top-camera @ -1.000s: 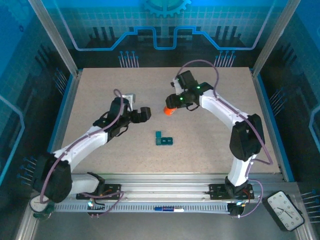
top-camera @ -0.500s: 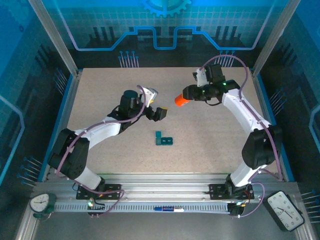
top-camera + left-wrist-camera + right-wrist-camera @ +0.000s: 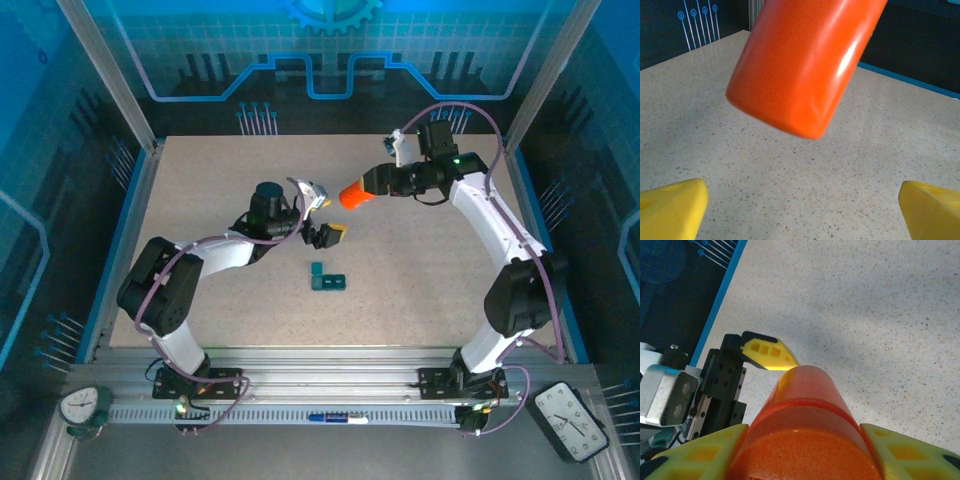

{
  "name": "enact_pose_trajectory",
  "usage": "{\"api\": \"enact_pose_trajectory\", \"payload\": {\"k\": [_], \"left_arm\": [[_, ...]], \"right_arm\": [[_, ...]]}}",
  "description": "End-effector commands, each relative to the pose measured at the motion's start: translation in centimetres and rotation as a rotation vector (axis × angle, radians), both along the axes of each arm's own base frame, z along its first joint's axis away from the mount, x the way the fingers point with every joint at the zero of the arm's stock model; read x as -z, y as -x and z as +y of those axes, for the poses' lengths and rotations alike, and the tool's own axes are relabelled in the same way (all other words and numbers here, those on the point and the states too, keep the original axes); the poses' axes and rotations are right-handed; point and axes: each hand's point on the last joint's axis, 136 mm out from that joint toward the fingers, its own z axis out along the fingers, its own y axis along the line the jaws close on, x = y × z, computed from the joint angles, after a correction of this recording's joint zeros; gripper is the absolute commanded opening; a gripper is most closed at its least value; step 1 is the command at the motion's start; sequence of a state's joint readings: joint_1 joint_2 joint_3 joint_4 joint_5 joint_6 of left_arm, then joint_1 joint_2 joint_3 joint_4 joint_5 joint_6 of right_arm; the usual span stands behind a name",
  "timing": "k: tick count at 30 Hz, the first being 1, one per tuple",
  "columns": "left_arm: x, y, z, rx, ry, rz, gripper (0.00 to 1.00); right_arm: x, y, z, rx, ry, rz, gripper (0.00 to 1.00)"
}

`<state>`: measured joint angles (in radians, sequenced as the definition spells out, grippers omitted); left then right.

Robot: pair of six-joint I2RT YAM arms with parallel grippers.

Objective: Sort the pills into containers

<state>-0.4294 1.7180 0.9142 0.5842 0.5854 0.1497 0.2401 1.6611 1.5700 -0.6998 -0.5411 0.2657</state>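
Two white, black-jointed robot arms, left (image 3: 215, 255) and right (image 3: 490, 215), reach from the near edge over one speckled beige tabletop (image 3: 200, 180), the largest element in the overhead view.

Right tool (image 3: 378, 183): closed on an orange cylindrical plastic bottle (image 3: 353, 193), which it holds lifted off the tabletop and tilted, with its free end slanting down toward the left arm. In the right wrist view the yellow fingers (image 3: 700, 455) press against both sides of the bottle (image 3: 807, 440).

Left tool (image 3: 327, 236): jaws spread wide and holding nothing. In the left wrist view its yellow fingertips (image 3: 672, 210) stand far apart at the lower corners, while the bottle (image 3: 800, 65) hangs tilted above the tabletop ahead of them without touching either one.

Containers (image 3: 327, 280): a small dark-teal plastic strip of joined square cells. It lies flat near the middle of the tabletop, just on the near side of the left tool, apart from both tools and from the bottle. Its contents are too small to tell.
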Motion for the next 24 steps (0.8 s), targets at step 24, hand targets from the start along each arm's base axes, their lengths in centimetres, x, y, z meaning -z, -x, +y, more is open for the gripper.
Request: {"api": "enact_pose_trajectory", "payload": {"k": [24], "left_arm": [[-2.4, 0.2, -2.0, 0.066, 0.011, -0.137, 0.83]], "right_arm": [[2.2, 2.0, 3.9, -0.161, -0.120, 0.100, 0.47]]}}
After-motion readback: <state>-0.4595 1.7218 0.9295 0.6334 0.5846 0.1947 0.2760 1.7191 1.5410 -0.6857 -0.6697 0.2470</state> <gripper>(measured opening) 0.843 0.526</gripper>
